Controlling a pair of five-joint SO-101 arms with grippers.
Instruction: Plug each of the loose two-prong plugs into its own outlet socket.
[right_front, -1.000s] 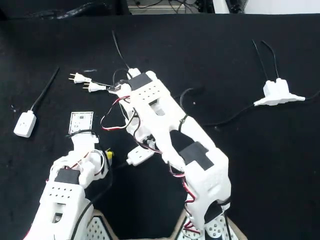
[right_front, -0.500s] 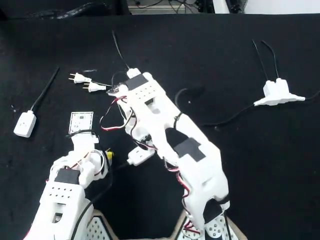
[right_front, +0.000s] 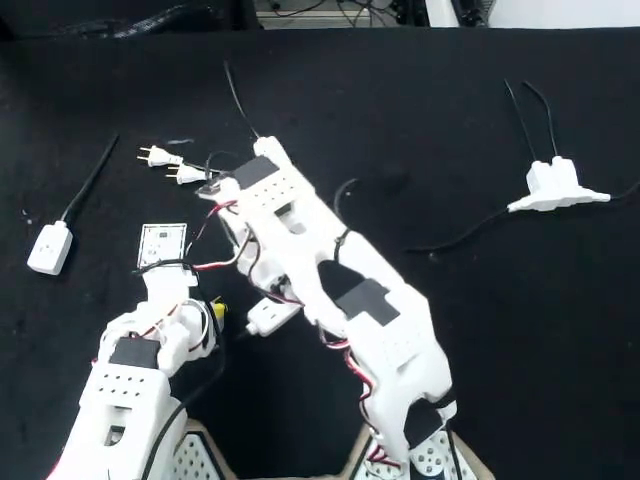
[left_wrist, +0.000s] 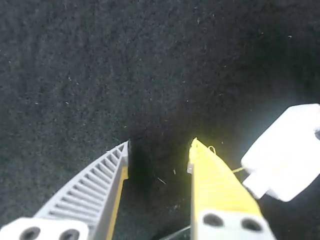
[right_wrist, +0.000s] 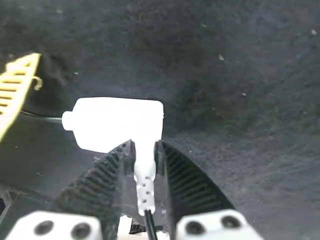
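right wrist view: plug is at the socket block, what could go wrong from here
1. The right gripper is shut on the plug at the socket block, which nothing holds down; pushing may slide the block instead of seating the prongs.
2. The open left gripper sits close beside that block, so the arms could bump.

Plug (right_wrist: 145, 176) prongs hidden against the outlet socket (right_wrist: 118, 123) just past the right gripper (right_wrist: 144, 144), outlet socket cropped by the edge beside the left gripper (left_wrist: 160, 143).
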